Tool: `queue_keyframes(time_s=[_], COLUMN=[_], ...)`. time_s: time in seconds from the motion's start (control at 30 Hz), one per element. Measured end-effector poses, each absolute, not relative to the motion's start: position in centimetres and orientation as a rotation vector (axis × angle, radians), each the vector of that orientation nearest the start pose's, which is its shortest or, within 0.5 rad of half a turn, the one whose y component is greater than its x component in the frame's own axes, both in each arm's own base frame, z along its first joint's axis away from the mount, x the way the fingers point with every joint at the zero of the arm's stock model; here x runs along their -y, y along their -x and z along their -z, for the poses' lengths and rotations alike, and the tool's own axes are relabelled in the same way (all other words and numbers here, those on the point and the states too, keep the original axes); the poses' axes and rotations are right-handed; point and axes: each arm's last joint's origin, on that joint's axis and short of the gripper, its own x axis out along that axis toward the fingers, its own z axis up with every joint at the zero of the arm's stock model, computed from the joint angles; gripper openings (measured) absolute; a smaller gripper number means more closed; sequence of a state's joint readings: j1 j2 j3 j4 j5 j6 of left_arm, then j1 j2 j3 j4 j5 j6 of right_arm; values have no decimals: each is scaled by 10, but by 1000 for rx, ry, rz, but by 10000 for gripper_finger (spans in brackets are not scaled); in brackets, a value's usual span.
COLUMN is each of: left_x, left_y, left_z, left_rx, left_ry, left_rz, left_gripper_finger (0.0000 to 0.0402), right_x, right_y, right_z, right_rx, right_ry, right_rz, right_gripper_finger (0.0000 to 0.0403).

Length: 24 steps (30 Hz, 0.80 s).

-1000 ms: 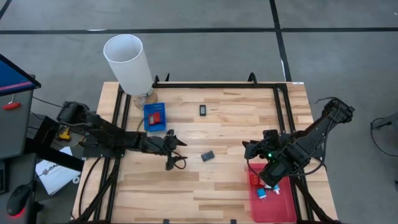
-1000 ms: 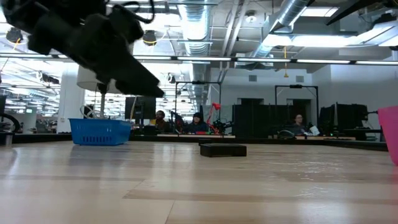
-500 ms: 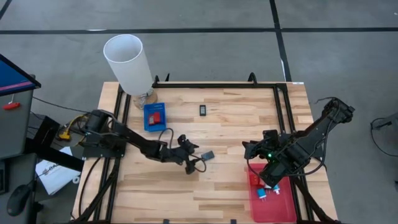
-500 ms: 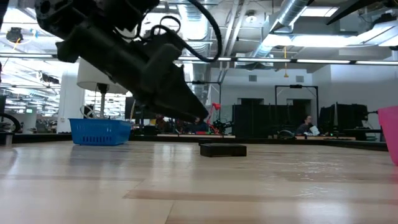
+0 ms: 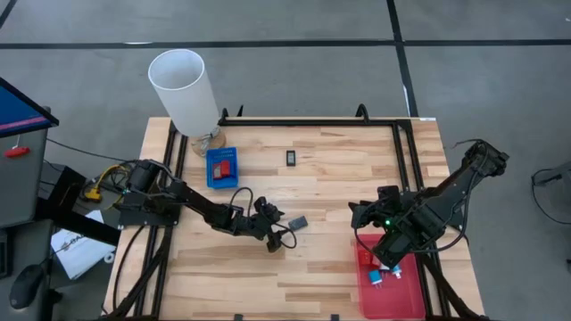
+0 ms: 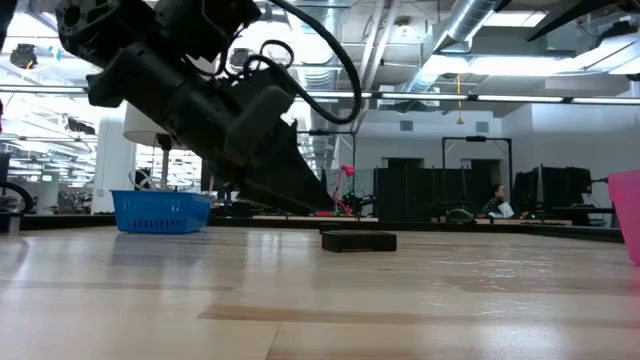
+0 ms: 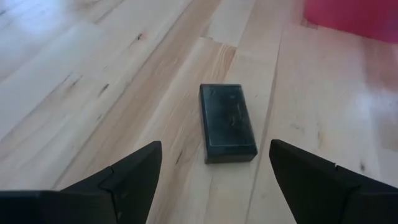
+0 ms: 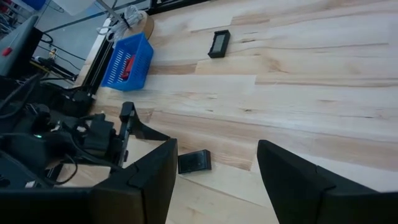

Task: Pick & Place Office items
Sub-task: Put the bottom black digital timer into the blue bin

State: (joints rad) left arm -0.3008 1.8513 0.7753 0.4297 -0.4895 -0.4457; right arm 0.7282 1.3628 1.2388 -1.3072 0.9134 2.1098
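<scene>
My left gripper [image 7: 211, 171] stands wide open and empty, hovering low over the pale plank table [image 5: 330, 178]. Directly ahead of it, lined up with the gap between my fingers [image 7: 124, 177], lies the small flat black rectangular block [image 7: 227, 122], flat on the wood with its long axis running away from me and slightly skewed. No contact yet.

Assessment of the step in hand, the approach to grasp: the fingers are spread wider than the block's short side, so I judge the correct closure is across that short side. Advance until the block sits fully between the pads, drop until the tips nearly meet the wood, and rotate slightly to square with the skew. The block is thin; closing too high risks the pads slipping over its top edge.

Beyond the block, the flat red rectangular tray [image 5: 393, 290] lies on the far side, with my right gripper [image 8: 214, 168] parked above it, open and carrying nothing. A second small black piece [image 5: 292, 158] sits off to one side, and the square blue bin [image 5: 221, 167] lies back towards my arm's base.

Compared with half a second ago, my left gripper has barely shifted position and sits lower; a full second ago it was well short of the block.
</scene>
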Motion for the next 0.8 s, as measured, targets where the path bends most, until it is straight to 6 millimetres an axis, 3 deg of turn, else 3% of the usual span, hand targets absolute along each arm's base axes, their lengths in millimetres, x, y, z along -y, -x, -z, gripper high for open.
queue_keyframes(time_s=[0.43,0.63,0.8], left_x=[99,98,96], left_y=[-368,-371,-368], left_z=[-89,-80,-82], left_rx=[-597,-626,-649], left_ry=[157,192,169], left_rz=[-302,-367,-384], left_gripper_finger=[295,284,246], right_x=[-139,-142,-141], right_y=[-183,-181,-181], right_z=[-306,-306,-306], right_rx=[-372,-374,-374], right_ry=[-910,-922,-921], right_rz=[896,886,887], right_gripper_finger=[214,214,214])
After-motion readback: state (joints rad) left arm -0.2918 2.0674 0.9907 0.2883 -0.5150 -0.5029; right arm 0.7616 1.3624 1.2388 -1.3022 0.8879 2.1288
